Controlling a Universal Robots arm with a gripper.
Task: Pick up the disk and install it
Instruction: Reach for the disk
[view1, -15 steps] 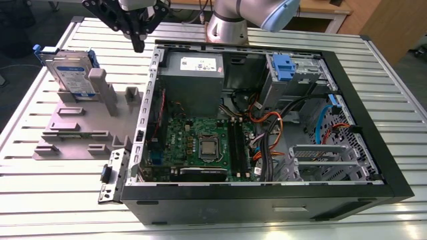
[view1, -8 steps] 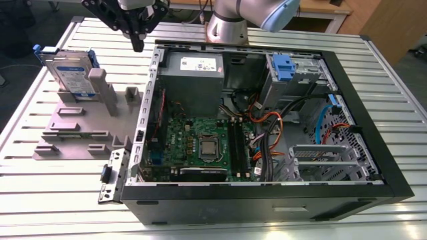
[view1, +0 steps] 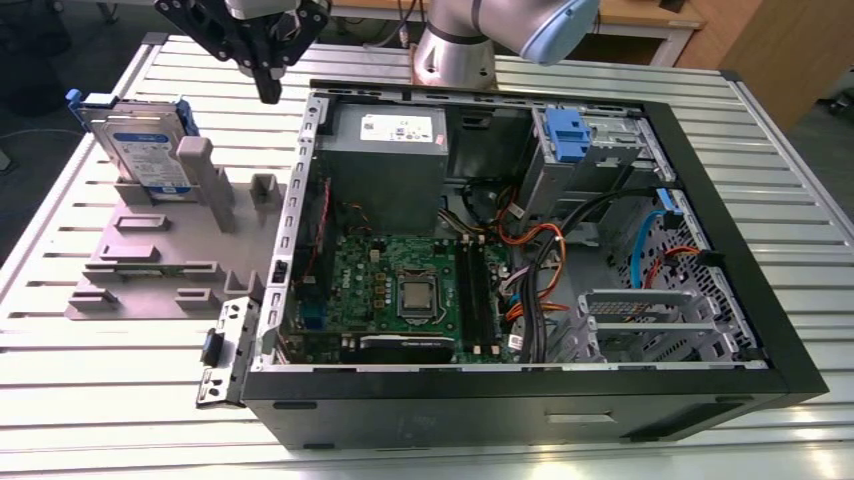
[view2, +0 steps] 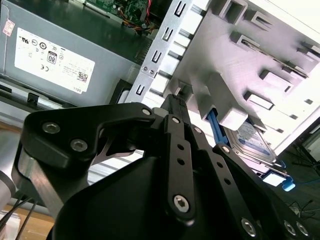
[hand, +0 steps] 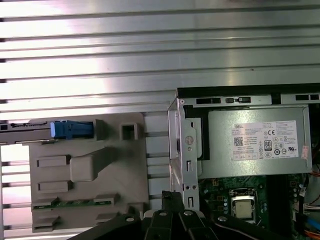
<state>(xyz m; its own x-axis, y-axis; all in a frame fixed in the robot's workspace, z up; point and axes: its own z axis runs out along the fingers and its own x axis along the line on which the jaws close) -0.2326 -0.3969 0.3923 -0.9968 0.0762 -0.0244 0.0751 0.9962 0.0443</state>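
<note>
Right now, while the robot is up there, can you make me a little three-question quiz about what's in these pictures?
1. True or false: the gripper is holding the disk.
2. Where is the disk? A) standing on edge in the grey holder beside the computer case; B) lying flat inside the case; C) lying flat on top of the case.
3. Fill in the blank: the plastic frame around the disk's edges is coloured ____.

Key
1. False. The gripper holds nothing and hangs apart from the disk.
2. A
3. blue
</note>
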